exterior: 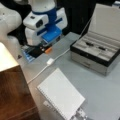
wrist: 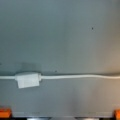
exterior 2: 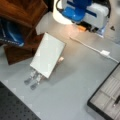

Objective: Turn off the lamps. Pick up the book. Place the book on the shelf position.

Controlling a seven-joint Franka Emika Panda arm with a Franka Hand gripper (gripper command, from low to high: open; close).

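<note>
The white spiral-bound book point(exterior: 61, 93) point(exterior 2: 47, 55) lies tilted on a small metal stand point(exterior 2: 32, 80), beside the dark reddish-brown wooden shelf block point(exterior: 13, 95) point(exterior 2: 23, 11). A white lamp cable with an in-line switch point(exterior: 50, 61) point(exterior 2: 105, 52) point(wrist: 27, 79) runs across the grey table. My gripper point(exterior: 46, 49) point(exterior 2: 83, 27) point(wrist: 60, 113) hangs above the table just behind that switch. It is open and holds nothing; its orange fingertips point(wrist: 5, 112) show at both lower corners of the wrist view. Warm light falls on the shelf's top point(exterior: 6, 56).
A grey lidded case point(exterior: 97, 50) point(exterior 2: 107, 97) with a black rim stands open at a front view's right. A blue item point(exterior 2: 10, 32) sits under the shelf's top board. A black perforated mat point(exterior 2: 15, 107) lies at the table's edge.
</note>
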